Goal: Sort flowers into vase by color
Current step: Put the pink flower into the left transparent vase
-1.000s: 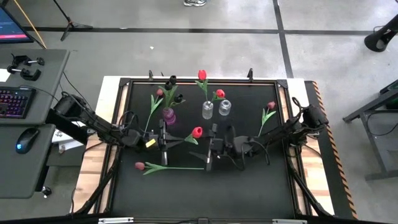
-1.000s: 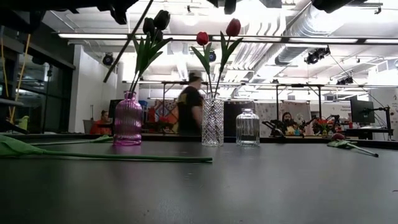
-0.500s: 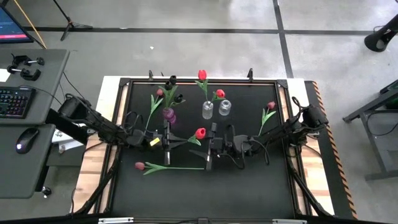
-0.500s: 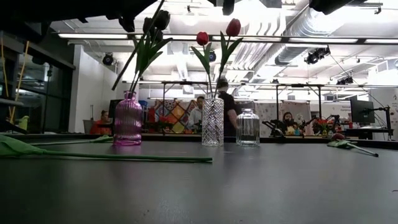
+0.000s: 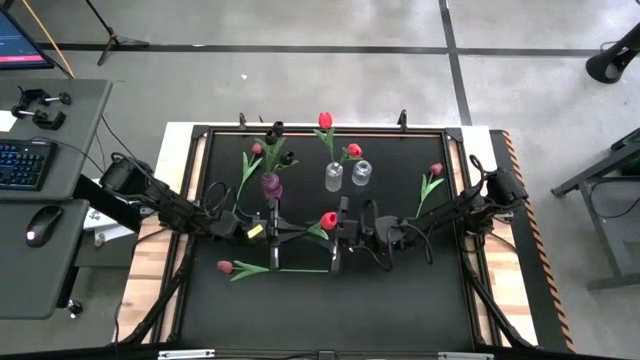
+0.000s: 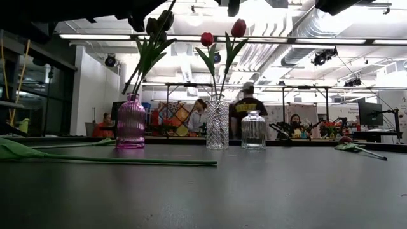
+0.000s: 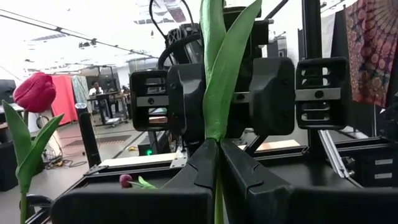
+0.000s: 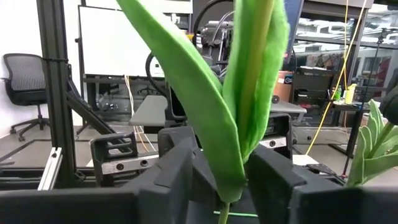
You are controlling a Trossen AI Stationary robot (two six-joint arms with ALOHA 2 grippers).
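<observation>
Red tulip (image 5: 328,220) at frame centre, stem between both grippers: left gripper (image 5: 276,233) clenched on it, right gripper (image 5: 338,238) still open around the leafy stem. Risk: an early release drops it onto the surface (image 5: 400,290). Clear vase (image 5: 333,177) just above; pink vase (image 5: 271,184) near, wrong-colour mix-up possible.

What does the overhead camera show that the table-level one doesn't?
Only the high view shows both grippers, left gripper and right gripper, meeting at a red tulip mid-table. Only the low view shows people in the room behind. Both show the purple vase with dark tulips and the clear vase holding red ones.
</observation>
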